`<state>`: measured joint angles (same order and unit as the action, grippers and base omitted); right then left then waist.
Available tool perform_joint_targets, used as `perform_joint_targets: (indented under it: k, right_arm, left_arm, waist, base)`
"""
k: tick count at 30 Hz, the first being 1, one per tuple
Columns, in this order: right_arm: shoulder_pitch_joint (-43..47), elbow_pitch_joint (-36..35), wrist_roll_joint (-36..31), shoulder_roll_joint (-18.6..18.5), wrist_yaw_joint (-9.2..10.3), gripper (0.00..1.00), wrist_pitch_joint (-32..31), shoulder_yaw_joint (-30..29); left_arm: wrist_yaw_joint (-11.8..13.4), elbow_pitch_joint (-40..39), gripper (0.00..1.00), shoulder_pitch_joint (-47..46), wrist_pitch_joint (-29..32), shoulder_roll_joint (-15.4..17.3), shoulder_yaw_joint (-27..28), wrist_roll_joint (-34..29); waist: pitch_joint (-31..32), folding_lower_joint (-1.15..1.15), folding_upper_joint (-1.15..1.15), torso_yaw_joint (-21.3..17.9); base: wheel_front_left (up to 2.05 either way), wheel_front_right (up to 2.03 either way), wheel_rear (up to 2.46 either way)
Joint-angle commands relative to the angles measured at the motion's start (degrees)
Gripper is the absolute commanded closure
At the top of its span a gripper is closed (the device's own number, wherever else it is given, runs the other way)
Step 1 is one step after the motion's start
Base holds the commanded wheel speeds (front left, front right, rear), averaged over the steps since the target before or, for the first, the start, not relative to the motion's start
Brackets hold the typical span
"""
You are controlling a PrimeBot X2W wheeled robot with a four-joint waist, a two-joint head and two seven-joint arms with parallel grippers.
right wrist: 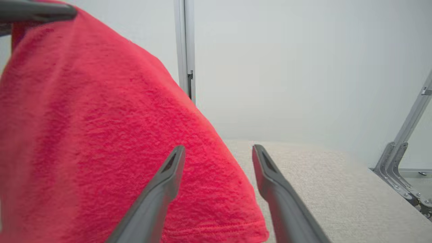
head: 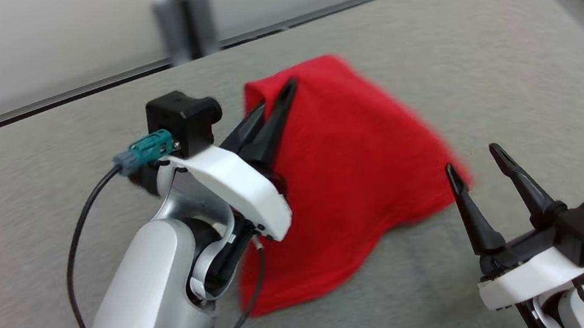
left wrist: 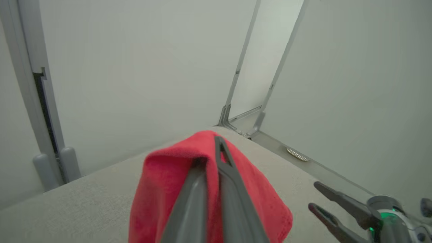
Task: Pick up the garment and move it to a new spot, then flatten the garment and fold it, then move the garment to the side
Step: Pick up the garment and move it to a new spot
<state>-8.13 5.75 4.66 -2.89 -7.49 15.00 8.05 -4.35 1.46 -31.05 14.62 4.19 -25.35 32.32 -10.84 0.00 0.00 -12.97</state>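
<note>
Left gripper (head: 277, 93) of mine is clamped on the garment (head: 350, 179), its two long dark fingers pinching a fold at the cloth's highest point. The fabric falls away from that pinch like a small tent. In the left wrist view the gripper (left wrist: 211, 152) shows one finger lying on top of the red cloth (left wrist: 162, 182) and the other tucked under the fold. The garment's lower edges spread on the grey fabric-covered surface (head: 480, 49), towards its far half, while the peak is raised off it. My right gripper (head: 472, 158) stands released, fingers well parted with nothing between them, just beside the garment's right lower corner. From its own wrist view (right wrist: 218, 148) one finger crosses in front of the cloth (right wrist: 84, 135) and the other stands over bare surface (right wrist: 320, 168). I cannot tell whether the nearer fingertip touches the fabric. By count there is one garment, two grippers and two fingers on each. The garment is a single solid red, soft and nubbly like terry or fleece, and a stitched hem (right wrist: 219, 233) runs along its bottom edge. In the head view its right border is blurred. The surface is a pale grey woven textile with a fine grain and a rounded corner at the far right. My fingers are smooth, dark and tapered to narrow slotted tips. Each wrist carries a white shell, a black block and a teal connector (head: 151, 147).
</note>
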Motion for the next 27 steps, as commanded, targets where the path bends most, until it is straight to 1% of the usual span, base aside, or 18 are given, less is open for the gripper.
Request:
perform_joint_targets:
  k: [1,5,9,10,11,12,13,17,18,19,21,25,27]
  right_arm:
    - [0.82,-0.16,0.76,-0.06,-0.01,0.0,0.28,-0.25]
    - [2.12,-0.08,2.13,-0.06,-0.01,0.0,0.28,-0.87]
    - [3.2,-0.28,2.17,-0.06,-0.01,0.0,0.28,-1.43]
    - [3.45,-0.32,1.88,-0.06,-0.01,0.0,0.28,-1.69]
    - [3.45,-0.41,1.45,-0.04,-0.01,0.0,0.28,-1.74]
    - [3.43,-0.61,1.09,-0.06,-0.01,0.0,0.28,-1.86]
    - [3.43,-0.69,0.58,-0.1,-0.01,0.0,0.28,-2.03]
    - [3.12,-1.56,-0.96,-0.11,-0.01,0.0,0.28,-2.95]
    - [3.12,-1.56,-0.96,-0.11,-0.01,0.0,0.28,-2.95]
    - [2.92,-1.85,-1.51,-0.11,-0.01,0.0,0.28,-3.0]
    - [2.7,-2.72,-2.45,-0.2,-0.01,0.0,0.28,-3.52]
    - [3.42,-4.07,-4.4,-0.33,-0.01,0.0,0.28,-4.63]
    - [4.18,-4.26,-4.93,-1.1,-0.01,0.0,0.28,-4.61]
  left_arm:
    - [0.32,4.14,1.0,-0.15,-0.97,0.66,0.41,-0.41]
    - [0.25,17.98,1.0,0.38,-5.57,1.46,0.43,-2.45]
    - [-0.22,28.42,1.0,0.63,-12.03,1.0,0.35,-3.29]
    - [-0.25,30.21,0.81,0.56,-13.8,0.83,0.03,-3.6]
    - [-0.51,31.45,0.58,0.42,-15.7,0.68,-0.16,-3.75]
    - [-0.71,32.31,0.26,0.42,-17.5,0.44,-0.19,-3.55]
    - [-0.82,32.97,0.0,0.55,-19.03,0.24,-0.47,-3.54]
    - [-0.54,32.32,0.0,2.62,-24.49,-0.22,-0.87,-3.72]
    - [-0.54,32.32,0.0,2.62,-24.49,-0.22,-0.87,-3.72]
    - [-0.13,31.31,0.0,3.67,-25.72,-0.22,-0.4,-3.38]
    - [0.72,28.39,0.0,6.36,-27.59,0.14,0.69,-3.0]
    - [2.83,21.23,0.0,14.03,-29.32,1.57,3.16,-3.04]
    - [2.83,17.92,0.0,17.95,-29.69,2.1,4.75,-2.56]
  waist:
    - [-1.71,0.0,0.0,-7.7]
    - [-2.41,0.0,0.0,-10.94]
    - [-2.14,0.0,0.0,-11.56]
    - [-1.95,0.0,0.0,-11.3]
    - [-1.73,0.0,0.0,-10.92]
    - [-1.43,0.0,0.0,-10.38]
    - [-1.09,0.0,0.0,-9.74]
    - [0.72,0.0,0.0,-6.38]
    - [0.72,0.0,0.0,-6.38]
    - [1.27,0.0,0.0,-5.57]
    - [2.33,0.0,0.0,-3.73]
    - [4.43,0.0,0.0,0.69]
    - [5.31,0.0,0.0,2.99]
  base:
    - [0.0,0.0,0.0]
    - [0.0,0.0,0.0]
    - [0.0,0.0,0.0]
    - [0.0,0.0,0.0]
    - [0.0,0.0,0.0]
    - [0.0,0.0,0.0]
    - [0.0,0.0,0.0]
    - [0.0,0.0,0.0]
    - [0.0,0.0,0.0]
    - [0.0,0.0,0.0]
    - [0.0,0.0,0.0]
    - [0.0,0.0,0.0]
    - [0.0,0.0,0.0]
